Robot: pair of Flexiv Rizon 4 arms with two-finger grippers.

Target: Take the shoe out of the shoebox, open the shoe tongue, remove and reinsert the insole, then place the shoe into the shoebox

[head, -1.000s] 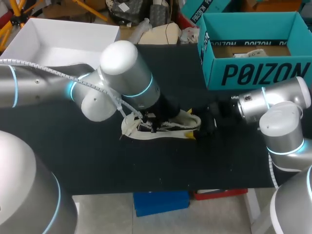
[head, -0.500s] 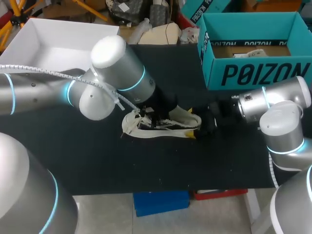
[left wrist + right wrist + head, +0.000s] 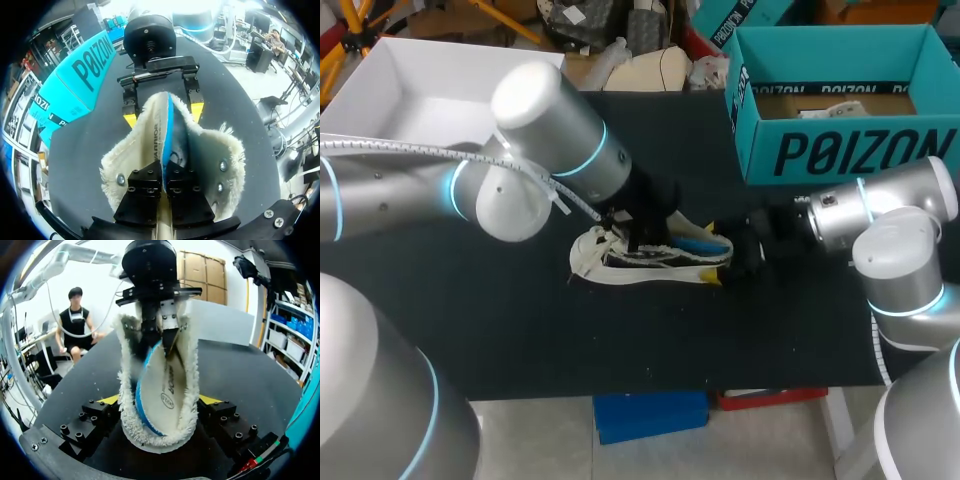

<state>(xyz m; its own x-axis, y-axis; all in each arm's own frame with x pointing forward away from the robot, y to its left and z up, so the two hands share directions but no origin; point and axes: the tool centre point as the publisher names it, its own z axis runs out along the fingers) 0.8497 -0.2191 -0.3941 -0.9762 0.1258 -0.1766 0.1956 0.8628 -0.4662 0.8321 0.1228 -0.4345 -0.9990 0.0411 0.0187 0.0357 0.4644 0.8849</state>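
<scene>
The shoe point(image 3: 640, 262), cream with a fleecy lining, lies near the middle of the black bench point(image 3: 520, 330). It is well apart from the teal shoebox point(image 3: 840, 150) at the back right corner. The right end effector point(image 3: 725, 258) is clenched on one end of the shoe, with a yellow tip at each side. The left end effector point(image 3: 164, 172) grasps the blue-edged insole point(image 3: 169, 117). The insole's gripped end is within the shoe's opening, and its other end sits inside.

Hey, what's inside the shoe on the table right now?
A blue-edged insole, tilted up on edge and pinched by the left gripper. Fleecy lining shows around it; the shoe bottom beneath the insole is hidden.
</scene>
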